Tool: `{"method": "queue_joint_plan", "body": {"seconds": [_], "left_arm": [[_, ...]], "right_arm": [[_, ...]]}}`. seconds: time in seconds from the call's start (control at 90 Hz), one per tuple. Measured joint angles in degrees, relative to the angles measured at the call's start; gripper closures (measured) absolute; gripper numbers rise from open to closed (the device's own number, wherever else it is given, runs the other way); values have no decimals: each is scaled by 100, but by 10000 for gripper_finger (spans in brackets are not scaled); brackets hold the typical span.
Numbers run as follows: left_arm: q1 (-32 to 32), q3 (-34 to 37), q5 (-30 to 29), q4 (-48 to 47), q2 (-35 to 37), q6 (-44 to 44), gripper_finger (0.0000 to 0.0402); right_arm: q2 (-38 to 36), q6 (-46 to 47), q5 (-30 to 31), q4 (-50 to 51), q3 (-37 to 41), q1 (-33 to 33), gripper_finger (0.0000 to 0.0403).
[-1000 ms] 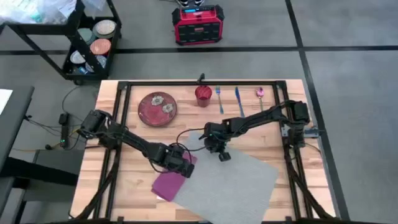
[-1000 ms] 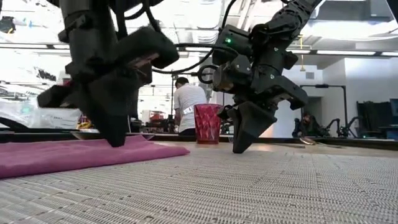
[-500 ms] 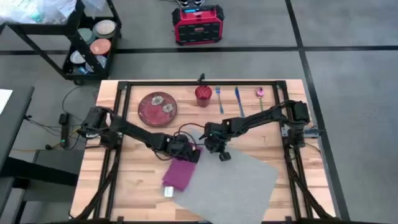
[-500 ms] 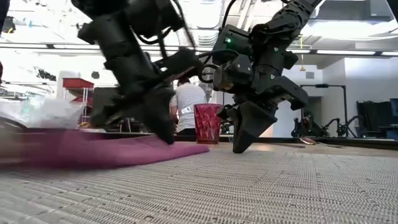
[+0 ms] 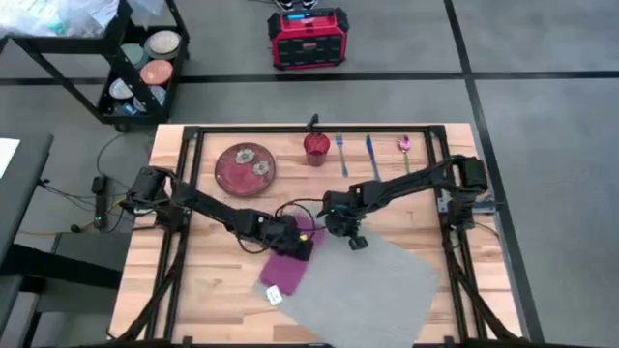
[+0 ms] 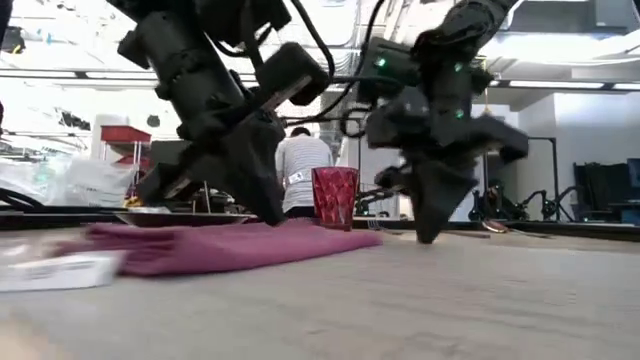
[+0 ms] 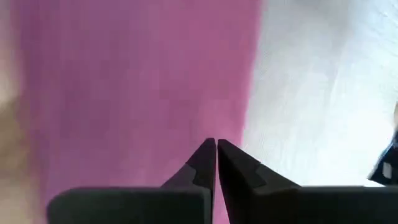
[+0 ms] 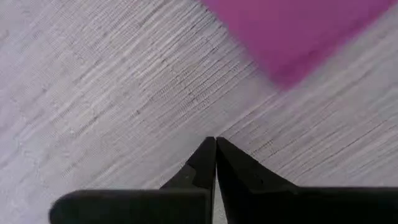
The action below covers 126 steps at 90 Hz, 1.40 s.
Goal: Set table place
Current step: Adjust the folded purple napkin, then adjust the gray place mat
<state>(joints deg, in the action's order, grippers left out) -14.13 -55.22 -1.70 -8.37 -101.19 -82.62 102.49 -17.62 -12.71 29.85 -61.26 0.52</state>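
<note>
Placemat: the grey woven placemat [image 5: 366, 286] lies askew on the near right part of the wooden table [image 5: 208, 290], one corner pointing toward the table's middle, its near edge hanging close to the table's front
Right gripper: the right gripper [image 5: 353, 237] is over the mat, inside its far edge; the right wrist view shows its two fingers [image 8: 200, 163] drawn together, tips touching, over the grey weave, and whether they pinch fabric cannot be told
Napkin: a magenta napkin [image 5: 287, 270] lies just beside the mat's left edge, seemingly overlapping it; a small white tag [image 5: 273, 295] shows at its near end
Left gripper: the left gripper [image 5: 298, 243] sits at the napkin's far end, fingers [image 7: 202, 163] closed tip to tip over the cloth; a grip on it is likely but not plainly shown
How the mat handles: judged light, limp and coarse-textured, it should slide readily over wood but buckle if pushed, so dragging by a pinched corner or edge looks the best hold
Still waiting: a dark red plate [image 5: 245, 168], a red cup [image 5: 316, 148] and cutlery [image 5: 368, 155] sit along the far edge, well apart from the mat
Beyond the table: a black shelf cart [image 5: 126, 68] holding dishes, and a red case [image 5: 307, 38] on the floor
</note>
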Motion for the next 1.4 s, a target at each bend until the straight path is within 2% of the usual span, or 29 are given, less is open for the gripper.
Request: {"method": "queue_joint_plan", "body": {"seconds": [0.078,0.178,0.344,0.511,0.589,0.778,0.867,1.011,1.244,1.4], "left_arm": [[-44,-21,-114,6,0,142,402],[-44,-22,-200,-156,-2,389,402],[-42,-22,-199,-393,-4,773,402],[-84,-22,-102,-504,-4,1019,402],[-125,-22,-101,-602,-4,994,402],[-291,-24,-107,-669,49,942,402],[-399,-45,-117,-731,146,844,402],[-612,-107,-405,-943,436,604,402],[-691,-118,-639,-1269,823,477,402],[-691,-120,-653,-1355,852,582,402]], "right_arm": [[-375,25,201,200,25,-155,403],[-573,372,154,443,70,-392,403],[-643,1601,-131,1522,84,-921,403],[-653,2680,-114,1662,80,-1308,403],[-658,2998,-93,1259,289,-1492,403],[-714,3791,-35,-331,1701,-1837,403],[-795,4090,76,-807,2066,-2024,403],[-813,3817,58,-987,2202,-1881,403],[-802,2679,-21,-860,2200,-906,403],[-790,2074,467,-893,2057,-156,403]]}}
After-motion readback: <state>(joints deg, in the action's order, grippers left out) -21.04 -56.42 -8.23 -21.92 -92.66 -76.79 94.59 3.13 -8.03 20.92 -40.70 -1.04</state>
